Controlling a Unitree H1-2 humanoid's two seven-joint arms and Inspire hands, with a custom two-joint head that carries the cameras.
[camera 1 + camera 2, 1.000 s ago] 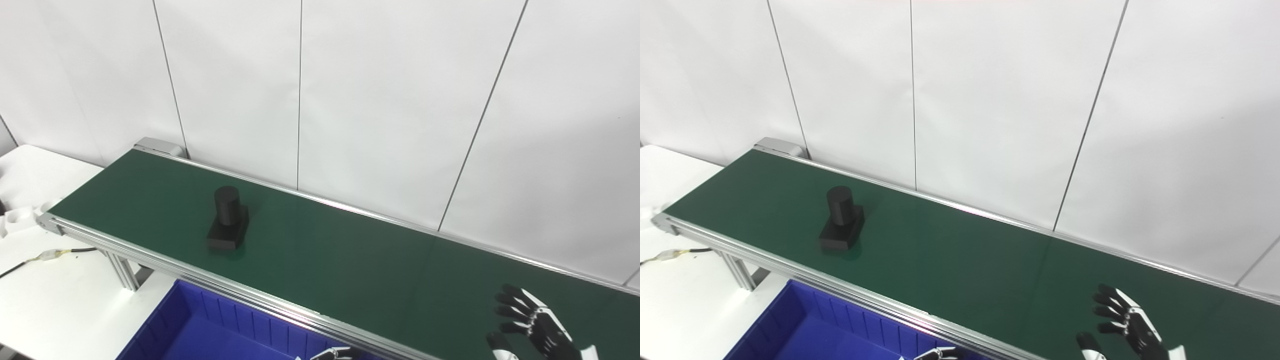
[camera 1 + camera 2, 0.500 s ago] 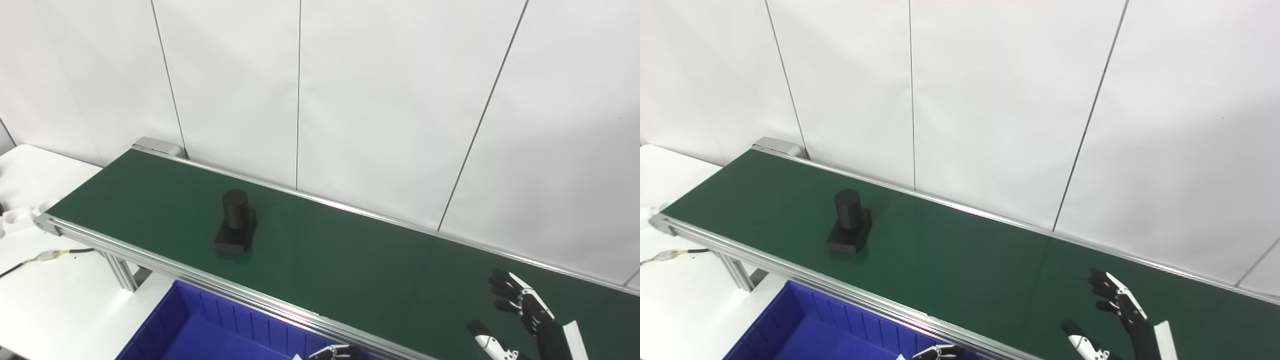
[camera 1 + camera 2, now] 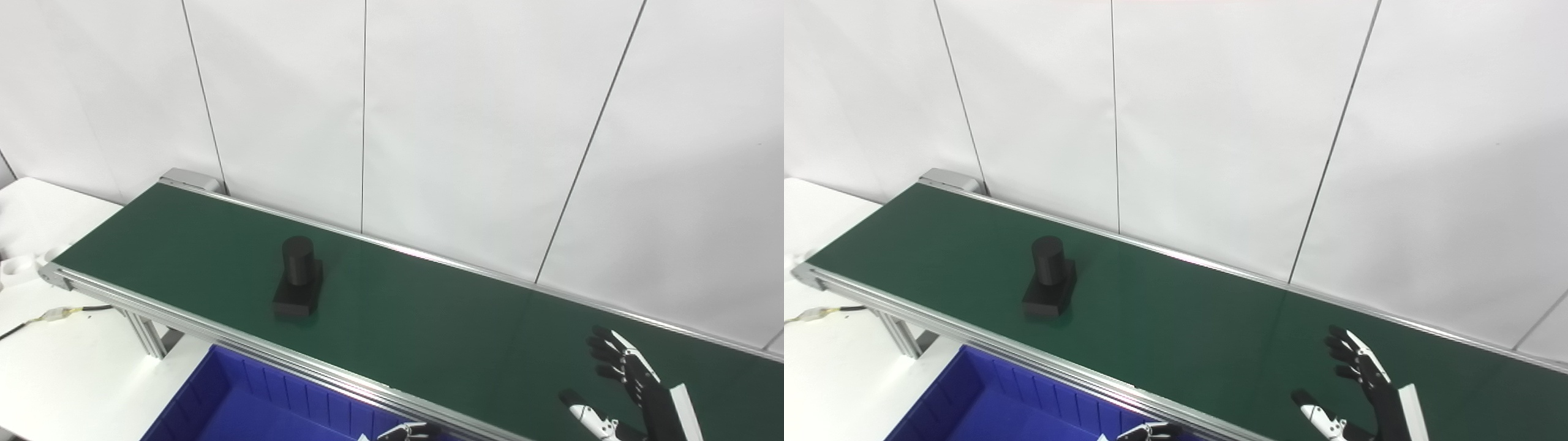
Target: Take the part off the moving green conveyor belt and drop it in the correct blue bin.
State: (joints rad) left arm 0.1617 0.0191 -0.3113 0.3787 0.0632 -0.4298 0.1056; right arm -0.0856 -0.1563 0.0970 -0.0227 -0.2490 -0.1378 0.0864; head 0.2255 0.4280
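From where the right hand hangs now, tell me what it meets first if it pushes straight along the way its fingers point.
The right hand is open above the green conveyor belt, fingers aimed up and away toward the white wall. Nothing shows in that line before the wall; depth is unclear. The black part sits far off to its left.

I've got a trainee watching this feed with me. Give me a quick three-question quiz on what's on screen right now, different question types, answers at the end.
1. True or false: the right hand is closed around the black part.
2. Multiple choice: the black part stands on A) the white table, B) the green conveyor belt, C) the floor of the blue bin.
3. Fill in: the right hand's fingers are spread apart, so the hand is ____.

Key
1. False. The hand is over the belt's right stretch, well apart from the part, holding nothing.
2. B
3. open

Only the fingertips of the left hand show at the bottom edge.
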